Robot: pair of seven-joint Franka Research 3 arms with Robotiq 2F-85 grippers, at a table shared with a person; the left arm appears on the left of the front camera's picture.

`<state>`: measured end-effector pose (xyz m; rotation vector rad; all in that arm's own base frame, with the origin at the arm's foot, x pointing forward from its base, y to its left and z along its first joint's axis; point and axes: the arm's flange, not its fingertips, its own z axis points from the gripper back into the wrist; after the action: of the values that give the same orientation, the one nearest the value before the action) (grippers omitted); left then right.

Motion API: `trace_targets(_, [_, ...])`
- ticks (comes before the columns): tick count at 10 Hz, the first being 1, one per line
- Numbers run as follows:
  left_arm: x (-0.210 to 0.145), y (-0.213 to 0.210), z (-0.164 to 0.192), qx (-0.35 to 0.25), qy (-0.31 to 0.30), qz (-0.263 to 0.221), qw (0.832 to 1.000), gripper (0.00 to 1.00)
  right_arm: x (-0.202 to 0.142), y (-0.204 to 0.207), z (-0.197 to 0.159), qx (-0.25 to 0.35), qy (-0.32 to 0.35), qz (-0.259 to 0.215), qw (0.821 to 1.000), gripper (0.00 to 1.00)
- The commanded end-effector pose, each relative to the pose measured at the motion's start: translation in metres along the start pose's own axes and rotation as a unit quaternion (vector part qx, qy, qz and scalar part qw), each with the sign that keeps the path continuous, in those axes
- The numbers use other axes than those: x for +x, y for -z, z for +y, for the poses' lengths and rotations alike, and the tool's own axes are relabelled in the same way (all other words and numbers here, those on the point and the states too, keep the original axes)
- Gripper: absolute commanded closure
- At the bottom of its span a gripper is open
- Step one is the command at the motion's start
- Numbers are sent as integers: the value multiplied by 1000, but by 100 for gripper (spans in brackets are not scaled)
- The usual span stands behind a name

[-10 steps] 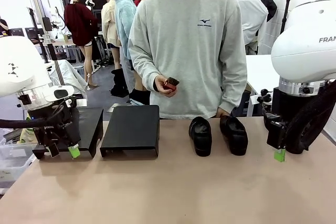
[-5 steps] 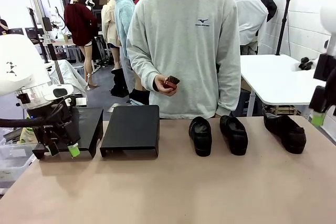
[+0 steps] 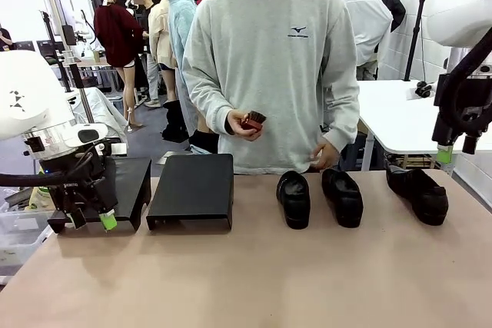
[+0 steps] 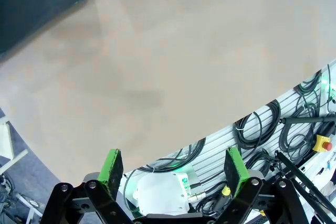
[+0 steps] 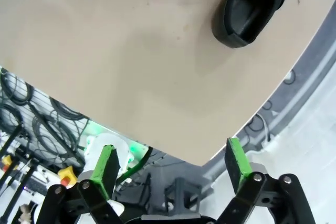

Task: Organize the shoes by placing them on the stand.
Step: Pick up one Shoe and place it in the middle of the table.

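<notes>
Three black shoes lie on the tan table (image 3: 246, 274): one at the centre (image 3: 294, 199), one beside it (image 3: 342, 197), and one at the far right (image 3: 417, 193). The stand is two black flat units at the left, one (image 3: 192, 188) near the middle and one (image 3: 131, 182) behind my left gripper (image 3: 93, 221). That gripper hangs open well above the table, its green pads (image 4: 111, 167) wide apart over bare table, with a stand corner (image 4: 37, 3) beyond them. My right gripper (image 3: 457, 150) is open and raised above the far-right shoe (image 5: 251, 6), holding nothing.
A person in a grey sweatshirt stands at the far edge, holding a small red and black object (image 3: 249, 121) in one hand, with the other hand (image 3: 325, 157) near the middle shoes. A white side table (image 3: 400, 117) stands at the right. Cables hang below the table's near edge (image 4: 273, 129).
My right arm has lifted from beside the far-right shoe, uncovering it, and now hangs higher up at the right. The person's lower hand has come forward. My left arm has stayed still.
</notes>
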<state>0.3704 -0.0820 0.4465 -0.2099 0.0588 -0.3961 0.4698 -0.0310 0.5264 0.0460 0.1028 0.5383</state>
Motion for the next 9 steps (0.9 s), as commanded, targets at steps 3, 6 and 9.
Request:
trace_targets(3, [-1, -1, -1, -10, -4, 0, 1000, 0, -21, -8, 14, -7, -6, -10, 1000, 0])
trace_targets(6, [-1, -1, -1, -10, -4, 0, 1000, 0, 1, 11, -8, 31, -32, -52, 998, 0])
trace_targets(9, [-1, -1, -1, -10, -4, 0, 1000, 0, 20, 53, -26, 36, -60, -144, 987, 0])
